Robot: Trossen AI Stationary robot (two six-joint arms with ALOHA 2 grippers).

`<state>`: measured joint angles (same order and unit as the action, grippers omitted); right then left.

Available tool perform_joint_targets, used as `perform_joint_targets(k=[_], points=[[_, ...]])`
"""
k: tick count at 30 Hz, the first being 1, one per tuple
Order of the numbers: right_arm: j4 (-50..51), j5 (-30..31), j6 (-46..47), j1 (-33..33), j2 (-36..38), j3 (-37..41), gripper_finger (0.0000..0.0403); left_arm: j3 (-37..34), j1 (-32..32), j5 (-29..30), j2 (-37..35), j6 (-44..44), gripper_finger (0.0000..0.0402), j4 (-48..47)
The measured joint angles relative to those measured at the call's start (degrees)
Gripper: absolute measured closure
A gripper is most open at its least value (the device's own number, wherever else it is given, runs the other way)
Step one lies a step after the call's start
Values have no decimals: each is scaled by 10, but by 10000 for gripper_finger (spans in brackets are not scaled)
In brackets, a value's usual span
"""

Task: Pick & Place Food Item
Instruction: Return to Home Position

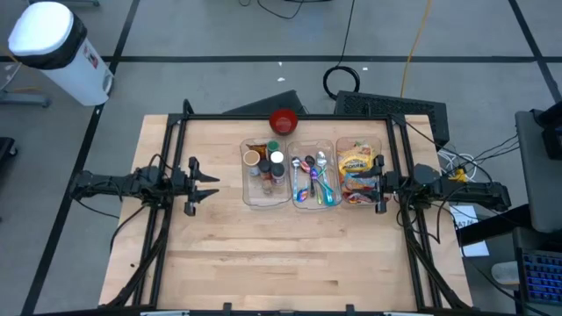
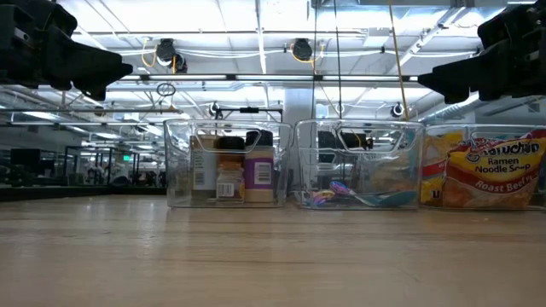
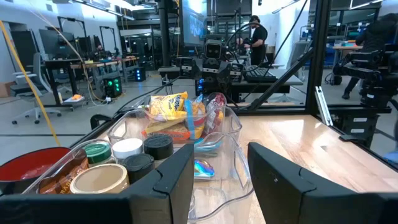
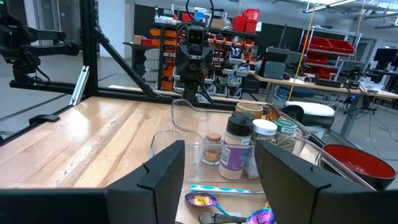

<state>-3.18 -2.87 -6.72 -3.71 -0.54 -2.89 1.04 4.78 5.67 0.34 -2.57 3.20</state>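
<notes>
Three clear bins stand side by side mid-table. The left bin (image 1: 264, 171) holds spice jars (image 4: 236, 149), the middle bin (image 1: 314, 173) holds coloured spoons, and the right bin (image 1: 358, 171) holds ramen packets (image 2: 495, 170) and other food packs (image 3: 174, 111). A red bowl (image 1: 283, 120) sits on the table just behind the bins. My left gripper (image 1: 211, 186) hovers open and level to the left of the bins, with bare wood between. My right gripper (image 1: 379, 186) hovers open and level at the right bin's outer edge, above the table, with nothing between its fingers.
A black frame (image 1: 290, 116) rims the far and side edges of the wooden table. Bare wood (image 1: 281, 254) stretches from the bins to the near edge. Dark panels (image 1: 386, 107) and cables lie beyond the far edge. A person stands far back in the room (image 3: 255, 31).
</notes>
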Motion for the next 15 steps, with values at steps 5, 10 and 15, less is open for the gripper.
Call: perform_joint_targets(k=[5,10,15], points=[[0,0,0,0,0,0,214,0,0,0,0,0,243,0],[0,0,0,0,0,0,214,0,0,0,0,0,243,0],[0,0,0,0,0,0,214,0,0,0,0,0,243,0]])
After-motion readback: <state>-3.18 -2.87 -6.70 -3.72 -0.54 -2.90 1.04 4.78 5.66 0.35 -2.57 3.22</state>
